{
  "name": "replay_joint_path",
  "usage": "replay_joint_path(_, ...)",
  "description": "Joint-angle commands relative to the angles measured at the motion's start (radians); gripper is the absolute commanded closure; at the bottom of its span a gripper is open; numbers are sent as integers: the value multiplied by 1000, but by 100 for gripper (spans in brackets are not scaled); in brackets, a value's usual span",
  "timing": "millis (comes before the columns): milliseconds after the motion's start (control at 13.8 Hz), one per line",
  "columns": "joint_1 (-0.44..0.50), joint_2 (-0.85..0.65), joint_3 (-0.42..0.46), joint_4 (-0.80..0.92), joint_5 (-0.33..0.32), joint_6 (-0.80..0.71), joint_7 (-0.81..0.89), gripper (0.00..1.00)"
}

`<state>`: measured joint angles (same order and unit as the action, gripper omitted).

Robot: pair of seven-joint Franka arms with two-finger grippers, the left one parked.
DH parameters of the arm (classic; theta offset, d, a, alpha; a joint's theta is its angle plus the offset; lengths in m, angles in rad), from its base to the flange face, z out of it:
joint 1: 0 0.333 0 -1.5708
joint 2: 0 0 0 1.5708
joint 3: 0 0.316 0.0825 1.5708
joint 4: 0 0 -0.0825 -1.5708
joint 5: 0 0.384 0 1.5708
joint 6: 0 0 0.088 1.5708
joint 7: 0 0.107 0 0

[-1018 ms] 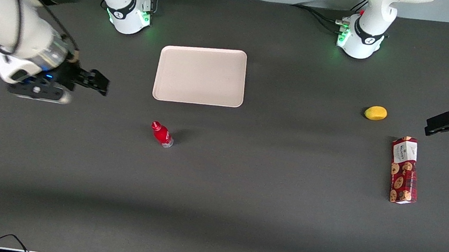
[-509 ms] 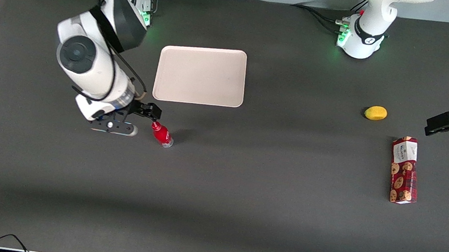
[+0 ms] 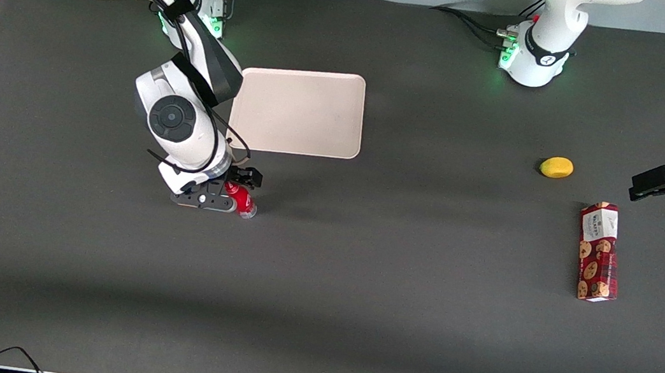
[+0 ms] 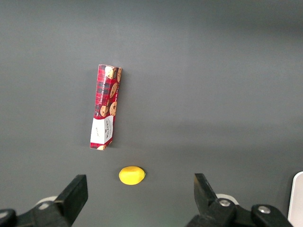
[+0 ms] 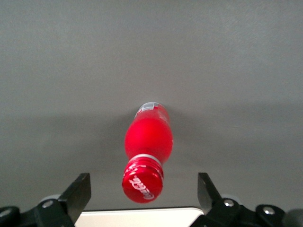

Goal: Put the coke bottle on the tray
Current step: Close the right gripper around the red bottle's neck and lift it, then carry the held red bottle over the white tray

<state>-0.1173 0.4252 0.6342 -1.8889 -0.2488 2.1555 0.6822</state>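
Red plastic, upright: the small slim coke bottle (image 3: 244,200) with red cap and silvery-clear base stands on the dark grey table mat (image 3: 354,311), nearer to the front camera than the large flat pale pinkish-beige plastic tray (image 3: 304,112) and apart from its rim.

Working arm's black two-finger gripper (image 3: 235,190) sits directly above the bottle. In the right wrist view the fingers (image 5: 75,196) stand wide apart, 1 on each side of the coke bottle (image 5: 147,146), with clear mat between each finger and the bottle. Nothing is gripped.

Risks noted:
1. The bottle is narrow and tall for its base. Judged likely to topple if 1 finger reaches it before the other during closing, or if the descent clips the cap.
2. The smooth, rounded body may slip in a light or high grip; closing on the tapering neck could squeeze it out.
3. The tray's near rim lies close by; a low carry could catch the base on the raised rim.

Change recorded: 0.5 s ago the gripper was beside the cap, toward the working arm's end of the table; it now covers the bottle's top. The bottle, tray, yellow lemon-shaped object (image 3: 556,167) and long red cookie box (image 3: 599,252) have not shifted.
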Motion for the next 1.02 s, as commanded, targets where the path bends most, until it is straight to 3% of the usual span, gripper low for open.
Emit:
replay_joint_path(0, -5, -3, 10, -19, -43, 32, 43, 0)
replay_joint_path(218, -7, 3, 9, -18, -69, 40, 43, 9)
replay_joint_path(509, -7, 3, 9, -7, -70, 43, 43, 10)
replay_joint_path(945, -16, 14, 4, -7, -106, 69, 43, 34)
